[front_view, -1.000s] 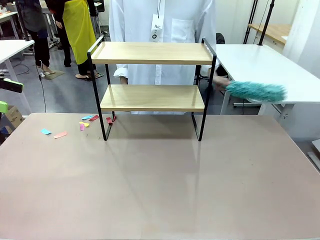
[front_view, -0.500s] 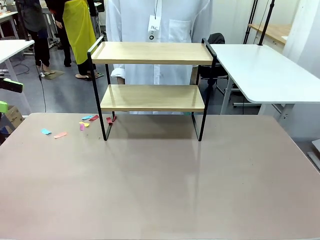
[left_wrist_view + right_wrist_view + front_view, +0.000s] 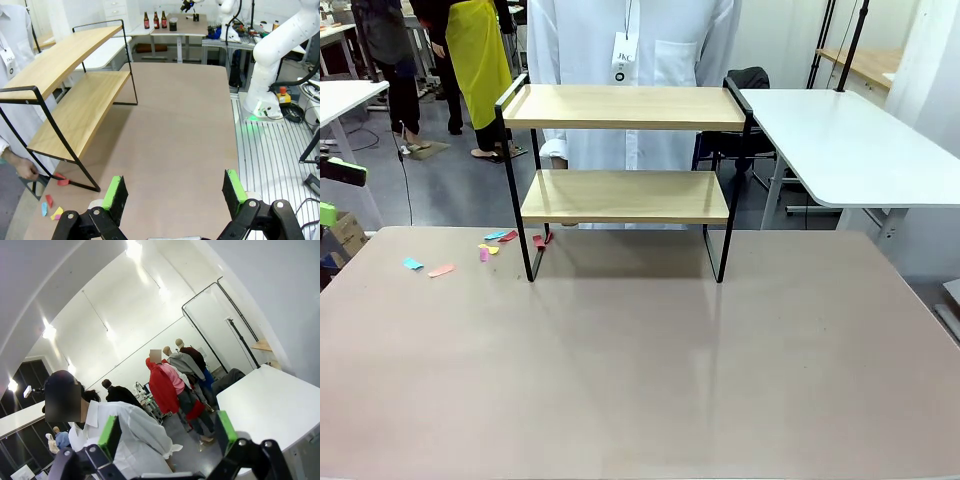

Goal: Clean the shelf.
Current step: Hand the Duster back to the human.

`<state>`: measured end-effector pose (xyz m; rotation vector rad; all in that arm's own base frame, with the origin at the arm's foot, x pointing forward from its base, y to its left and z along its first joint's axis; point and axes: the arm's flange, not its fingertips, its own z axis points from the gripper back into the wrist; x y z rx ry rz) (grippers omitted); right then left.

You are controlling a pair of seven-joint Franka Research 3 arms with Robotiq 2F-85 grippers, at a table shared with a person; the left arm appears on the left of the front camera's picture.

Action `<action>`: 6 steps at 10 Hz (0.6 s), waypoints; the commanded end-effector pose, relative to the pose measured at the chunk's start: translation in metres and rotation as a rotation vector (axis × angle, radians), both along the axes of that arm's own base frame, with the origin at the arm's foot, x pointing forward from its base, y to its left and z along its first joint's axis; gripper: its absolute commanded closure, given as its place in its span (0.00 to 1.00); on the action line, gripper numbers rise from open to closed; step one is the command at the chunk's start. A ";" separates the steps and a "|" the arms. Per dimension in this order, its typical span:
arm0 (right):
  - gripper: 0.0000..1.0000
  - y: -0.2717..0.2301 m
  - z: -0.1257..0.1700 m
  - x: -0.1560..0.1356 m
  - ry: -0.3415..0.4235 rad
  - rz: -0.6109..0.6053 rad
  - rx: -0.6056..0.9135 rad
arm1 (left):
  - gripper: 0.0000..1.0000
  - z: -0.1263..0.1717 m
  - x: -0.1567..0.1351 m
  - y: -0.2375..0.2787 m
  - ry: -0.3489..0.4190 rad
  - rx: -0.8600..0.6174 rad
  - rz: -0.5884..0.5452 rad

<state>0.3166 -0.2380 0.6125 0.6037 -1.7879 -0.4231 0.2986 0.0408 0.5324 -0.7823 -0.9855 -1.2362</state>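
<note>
Front view shows you the teal duster gone from beside the shelf (image 3: 625, 170), ahead-right of your wide-open left gripper (image 3: 175, 192); right gripper (image 3: 165, 432) likewise spread, cleaning stalled

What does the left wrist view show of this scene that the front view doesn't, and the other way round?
Left wrist view alone: the open left gripper with its green pads, hanging above the table's near end, and the right arm's base beside the table. Front view alone: the person's white coat face on. Both: the shelf with both boards bare, the brown table, and the coloured paper scraps by the shelf's foot.
</note>
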 end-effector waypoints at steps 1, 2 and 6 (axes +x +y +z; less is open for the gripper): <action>0.00 0.001 -0.001 -0.003 0.005 -0.006 -0.006 | 0.00 0.000 0.002 -0.002 -0.025 -0.024 -0.007; 0.00 0.001 -0.001 -0.003 0.005 -0.006 -0.006 | 0.00 0.000 0.002 -0.002 -0.025 -0.024 -0.007; 0.00 0.001 -0.001 -0.003 0.005 -0.006 -0.006 | 0.00 0.000 0.002 -0.002 -0.025 -0.024 -0.007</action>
